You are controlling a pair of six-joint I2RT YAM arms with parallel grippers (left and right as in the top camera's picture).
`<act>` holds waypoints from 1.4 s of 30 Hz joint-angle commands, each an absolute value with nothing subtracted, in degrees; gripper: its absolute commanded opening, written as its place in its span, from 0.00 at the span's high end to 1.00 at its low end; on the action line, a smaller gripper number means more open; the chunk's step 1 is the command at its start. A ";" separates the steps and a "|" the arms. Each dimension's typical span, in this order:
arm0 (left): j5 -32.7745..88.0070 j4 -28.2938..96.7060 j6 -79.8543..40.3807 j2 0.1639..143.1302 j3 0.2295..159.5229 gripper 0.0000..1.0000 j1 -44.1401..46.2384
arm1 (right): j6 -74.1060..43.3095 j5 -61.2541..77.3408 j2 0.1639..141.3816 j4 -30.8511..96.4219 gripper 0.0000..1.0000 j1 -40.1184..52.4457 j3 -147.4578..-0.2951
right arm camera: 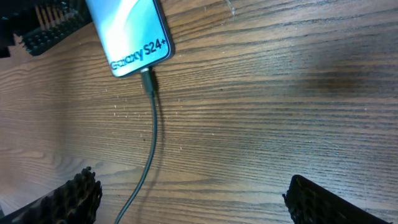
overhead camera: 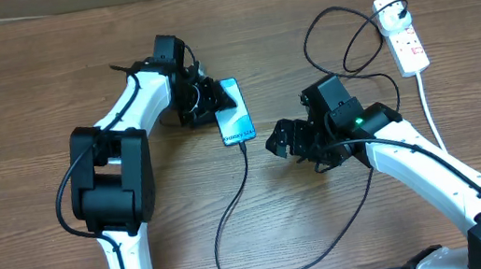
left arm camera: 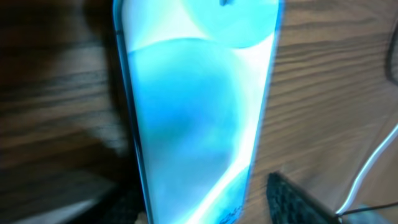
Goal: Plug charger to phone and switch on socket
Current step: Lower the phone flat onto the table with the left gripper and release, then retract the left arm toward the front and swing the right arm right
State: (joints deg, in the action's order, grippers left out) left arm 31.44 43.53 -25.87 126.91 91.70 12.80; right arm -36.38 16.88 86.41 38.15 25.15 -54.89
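Your grained wooden table (overhead camera: 16,81) carries the slim, glowing cyan phone (overhead camera: 234,112), with the thin black charger (overhead camera: 233,213) seated in its bottom edge. Your left gripper (overhead camera: 215,98) straddles the phone's top, fingers spread. Your right gripper (overhead camera: 287,140) hangs just right of the phone, ribbed pads wide apart. The white oblong socket (overhead camera: 404,36) lies well right.
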 commanded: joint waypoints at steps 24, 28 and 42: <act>15.22 66.13 -25.76 95.92 99.33 0.27 11.94 | -31.00 6.39 77.67 58.15 0.04 24.99 -71.18; 9.21 71.09 -25.80 83.81 99.13 0.26 15.03 | -31.03 5.19 72.44 63.24 0.04 25.02 -73.91; -10.52 77.28 -49.28 43.22 77.32 0.11 39.51 | -33.17 4.93 51.99 71.77 0.04 25.02 -73.43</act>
State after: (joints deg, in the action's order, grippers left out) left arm -3.68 77.41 -38.59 49.69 84.60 36.03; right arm -32.53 5.87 55.68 70.94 25.15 -72.97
